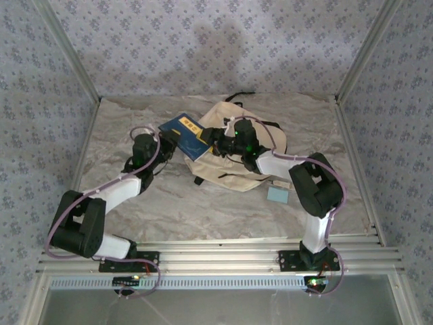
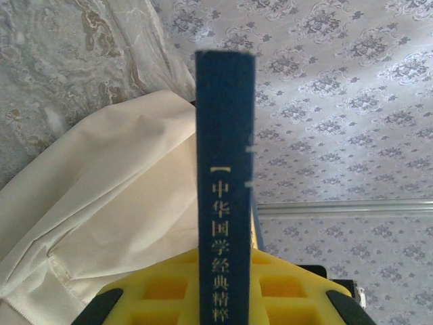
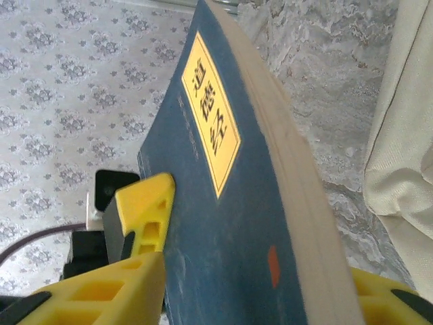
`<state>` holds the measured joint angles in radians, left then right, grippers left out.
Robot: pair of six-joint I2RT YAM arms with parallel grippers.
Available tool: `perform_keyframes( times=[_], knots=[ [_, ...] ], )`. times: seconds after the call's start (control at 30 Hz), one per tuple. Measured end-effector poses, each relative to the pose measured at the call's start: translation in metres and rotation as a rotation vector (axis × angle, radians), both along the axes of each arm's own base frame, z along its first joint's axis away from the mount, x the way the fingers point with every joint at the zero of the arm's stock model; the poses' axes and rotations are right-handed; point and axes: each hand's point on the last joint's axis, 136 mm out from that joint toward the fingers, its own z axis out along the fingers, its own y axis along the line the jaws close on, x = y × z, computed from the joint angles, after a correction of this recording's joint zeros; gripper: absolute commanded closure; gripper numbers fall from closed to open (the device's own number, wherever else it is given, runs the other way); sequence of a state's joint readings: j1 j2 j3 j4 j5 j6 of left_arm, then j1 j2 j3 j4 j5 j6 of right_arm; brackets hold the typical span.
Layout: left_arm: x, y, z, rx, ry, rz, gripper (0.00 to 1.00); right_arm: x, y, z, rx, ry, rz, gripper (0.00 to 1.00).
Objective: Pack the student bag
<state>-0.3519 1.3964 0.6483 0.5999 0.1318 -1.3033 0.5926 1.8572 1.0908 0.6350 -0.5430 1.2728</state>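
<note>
**Q:** Where is the bag?

**A:** The cream backpack [image 1: 240, 166] lies slumped on the marbled grey table [image 1: 203, 203], right of centre towards the back. Its black straps trail out at the top and at the lower left. On the table near its lower right corner is a small, flat, pale blue item [image 1: 277, 195].

**Q:** What are the arms doing?

**A:** Both reach inward to a blue book [image 1: 183, 134] with a yellow title label. It sits at the backpack's left edge, between the two pincers.

**Q:** How is the left pincer set?

**A:** The left pincer [image 2: 226, 264] is clenched on the book. In the left wrist view, the dark blue spine with gold Chinese characters stands upright. It sits squarely between the yellow fingers [image 2: 166, 284], one on each side, with cream fabric just to its left.

**Q:** And the right one?

**A:** The right pincer [image 3: 270, 250] straddles the same book. One yellow finger lies along the front cover below the label. The other shows beyond the cream page edges. I cannot tell whether the fingers are pressing on the book or standing slightly off it. The backpack's fabric hangs at the right edge of that view.
</note>
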Motion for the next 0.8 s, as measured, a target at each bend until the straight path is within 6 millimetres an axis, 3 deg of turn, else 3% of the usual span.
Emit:
perform_keyframes(
  times=[0.1,0.13,0.17,0.2,0.23,0.3,0.4,0.5,0.63,0.73,0.8],
  knots=[
    [-0.005,-0.001,0.001,0.011,-0.008,0.025,1.0,0.003,-0.001,0.001,0.011,0.006,-0.027,1.0],
    [-0.006,0.0,0.002,0.015,-0.012,0.029,0.96,0.003,-0.001,0.0,0.015,0.009,-0.031,1.0],
    [-0.007,-0.001,0.004,0.024,-0.018,0.033,0.77,0.002,-0.002,-0.001,0.017,0.008,-0.032,1.0],
    [-0.009,-0.001,0.005,0.032,-0.02,0.034,0.42,0.001,-0.002,-0.002,0.021,0.007,-0.032,1.0],
    [-0.01,-0.003,0.005,0.042,-0.022,0.028,0.25,0.001,-0.004,-0.003,0.022,0.008,-0.039,1.0],
    [-0.015,-0.006,0.003,0.067,-0.014,0.014,0.06,0.004,-0.011,-0.008,0.014,0.012,-0.059,1.0],
    [-0.019,-0.014,-0.002,0.134,0.013,-0.022,0.04,0.01,-0.041,-0.019,-0.046,0.02,-0.111,1.0],
    [-0.02,-0.03,0.005,0.203,0.004,-0.075,0.04,0.015,-0.083,-0.014,-0.146,-0.004,-0.175,1.0],
    [-0.025,-0.065,0.015,0.281,-0.039,-0.176,0.05,0.014,-0.148,0.027,-0.273,-0.116,-0.277,1.0],
    [-0.031,-0.097,0.007,0.369,-0.042,-0.271,0.06,0.009,-0.208,0.06,-0.351,-0.197,-0.386,1.0],
    [-0.032,-0.12,-0.002,0.444,-0.03,-0.338,0.08,0.003,-0.251,0.07,-0.406,-0.222,-0.471,1.0]
  ],
)
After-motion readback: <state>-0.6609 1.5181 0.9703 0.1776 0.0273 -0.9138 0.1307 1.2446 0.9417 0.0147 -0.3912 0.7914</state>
